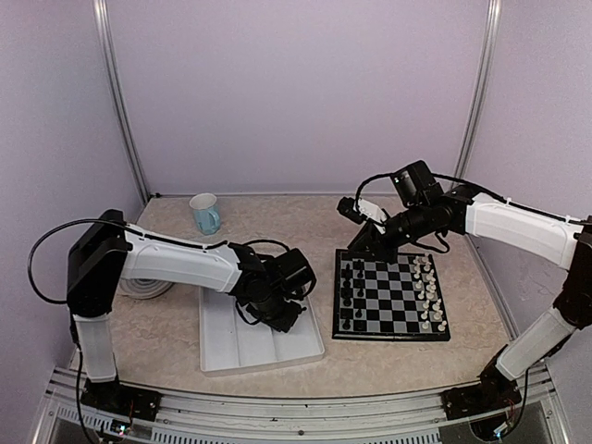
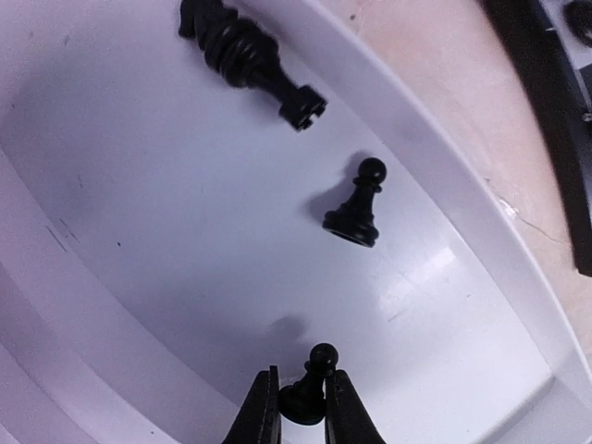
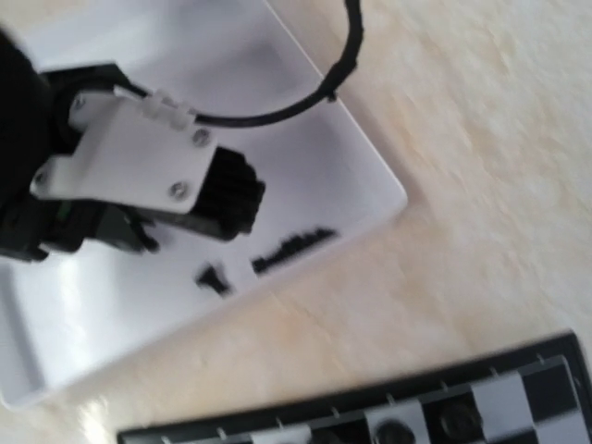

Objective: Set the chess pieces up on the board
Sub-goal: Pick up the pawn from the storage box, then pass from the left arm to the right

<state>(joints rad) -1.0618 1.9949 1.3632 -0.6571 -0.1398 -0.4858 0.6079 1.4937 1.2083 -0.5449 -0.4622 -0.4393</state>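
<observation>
- My left end effector [image 2: 302, 393] is closed on a pawn [image 2: 314, 375], with one finger on each side of its base.
- The pawn is tiny, glossy black plastic with a round head, narrower than either finger. I cannot tell whether its base touches the tray [image 2: 139, 231] floor.
- I count three black pieces in this compartment of the white tray: the pawn I grip, a second pawn [image 2: 356, 208] and a tall piece [image 2: 245, 51].
- The second pawn lies on its side near the tray's wall, well apart from my fingers.
- The tall piece has a ribbed body and a notched crown, and it lies on its side further off.
- There is one board [image 1: 393, 296], black and pale grey with a black border, on the surface [image 1: 157, 342] just right of the tray.
- Black pieces [image 1: 347, 294] stand in its left columns and white pieces [image 1: 427, 294] in its right columns, too small to count.
- My right end effector [image 1: 370, 242] hangs over the board's far left corner. I cannot tell whether it is open or closed.
- One blue mug [image 1: 205, 214] stands at the far side of the surface.
</observation>
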